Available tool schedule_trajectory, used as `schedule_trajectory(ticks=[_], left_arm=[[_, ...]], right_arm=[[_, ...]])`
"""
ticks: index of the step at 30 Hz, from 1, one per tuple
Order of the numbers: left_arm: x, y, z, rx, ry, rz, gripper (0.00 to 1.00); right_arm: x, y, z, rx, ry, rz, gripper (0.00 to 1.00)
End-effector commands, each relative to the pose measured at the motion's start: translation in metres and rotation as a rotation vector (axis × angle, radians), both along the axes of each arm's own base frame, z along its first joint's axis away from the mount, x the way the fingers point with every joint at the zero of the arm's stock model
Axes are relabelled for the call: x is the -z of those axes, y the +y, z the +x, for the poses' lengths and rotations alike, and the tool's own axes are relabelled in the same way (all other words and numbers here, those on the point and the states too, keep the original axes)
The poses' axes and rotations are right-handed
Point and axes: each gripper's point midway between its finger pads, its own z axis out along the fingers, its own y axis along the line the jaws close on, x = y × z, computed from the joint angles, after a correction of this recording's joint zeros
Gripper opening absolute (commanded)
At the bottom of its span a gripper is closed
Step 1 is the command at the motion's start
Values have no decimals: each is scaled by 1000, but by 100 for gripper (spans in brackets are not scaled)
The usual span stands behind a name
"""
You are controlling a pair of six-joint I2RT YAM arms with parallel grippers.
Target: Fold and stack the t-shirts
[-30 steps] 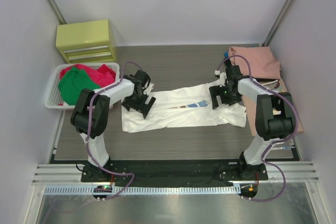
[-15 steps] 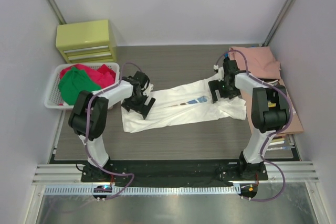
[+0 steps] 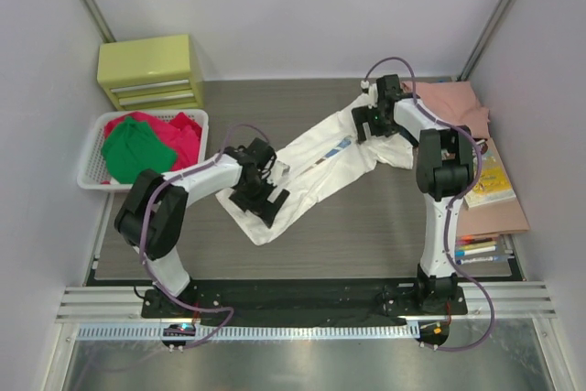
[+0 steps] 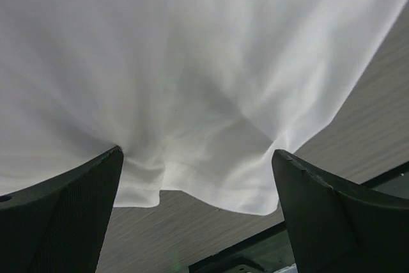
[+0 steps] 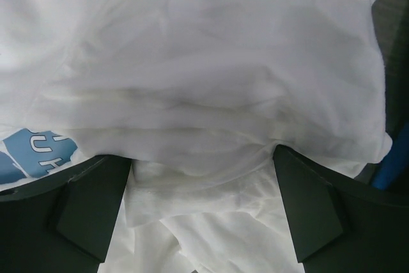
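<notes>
A white t-shirt (image 3: 322, 164) with a small blue print lies stretched diagonally across the dark table, from the near middle to the far right. My left gripper (image 3: 259, 192) sits over its near end, open, and the cloth (image 4: 192, 62) fills the left wrist view beyond the wide-apart fingers (image 4: 77, 209). My right gripper (image 3: 371, 122) is over the shirt's far end, also open; bunched white cloth (image 5: 211, 62) shows between its fingers and a blue print (image 5: 38, 151) outside the left one. Nothing is pinched in either. Red, green and magenta t-shirts (image 3: 137, 146) are piled in the basket. A salmon-pink t-shirt (image 3: 453, 103) lies at the far right.
A white slotted basket (image 3: 92, 176) stands at the left, with a yellow-green drawer unit (image 3: 151, 70) behind it. At the right edge are a yellowish book (image 3: 493, 180), coloured markers (image 3: 476, 249) and a brown board (image 3: 508, 217). The table's front edge (image 4: 255, 247) shows near the left gripper.
The white shirt has swung from lying crosswise to lying diagonal. My right gripper moved farther back and slightly to the left; my left gripper moved nearer and to the right, each with its end of the shirt.
</notes>
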Motion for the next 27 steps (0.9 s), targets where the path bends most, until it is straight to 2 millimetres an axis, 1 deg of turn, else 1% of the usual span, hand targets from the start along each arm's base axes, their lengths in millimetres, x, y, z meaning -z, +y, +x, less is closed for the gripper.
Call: schedule_trajectory(ticks=[1,2,3,4,5,6,7,8,9,10,11,12,13,14,15,16,17,19,24,25,26,27], left_arm=[[-21,-50,-32,192,36,-153,100],[-24,-57,-36,217,38,-174,100],[-26,-67,-45,266,43,-189,100],[-28,-75,-52,303,45,-207,100],[-29,-80,-58,335,48,-210,100],[-28,-90,-71,391,46,-202,100],[-28,-93,-76,423,41,-193,100],[-29,-102,-86,470,42,-194,100],[-27,-103,-91,486,54,-186,100],[-28,-106,-93,504,53,-186,100],[-29,-110,-101,534,61,-188,100],[-28,-112,-104,541,69,-185,100],[-29,-114,-106,553,68,-188,100],[-29,-117,-112,576,71,-189,100],[-28,-119,-115,587,75,-186,100],[-29,-122,-116,601,68,-186,100],[-29,-126,-121,622,68,-183,100],[-28,-132,-122,632,73,-180,100],[-30,-147,-124,650,83,-195,100],[-27,-148,-128,662,90,-186,100],[-27,-149,-130,670,93,-187,100],[-26,-150,-132,677,95,-185,100]], right_arm=[[36,35,5,-81,93,53,100],[34,41,11,-93,89,63,100],[38,47,10,-107,111,77,100],[37,54,23,-122,96,89,100],[40,57,23,-126,111,91,100],[30,67,34,-141,82,99,100],[33,72,35,-150,88,105,100],[41,76,34,-156,102,101,100],[39,85,36,-170,90,98,100],[42,89,36,-178,92,92,100],[45,93,35,-191,97,88,100],[43,97,37,-200,89,85,100],[43,104,36,-214,88,84,100],[44,107,35,-224,94,84,100],[41,110,37,-230,85,86,100],[40,118,35,-242,85,96,100],[39,120,34,-252,87,100,100],[36,130,32,-272,80,97,100],[31,144,25,-314,79,97,100],[31,146,23,-321,81,95,100],[31,153,19,-343,85,95,100],[30,155,19,-356,81,87,100]])
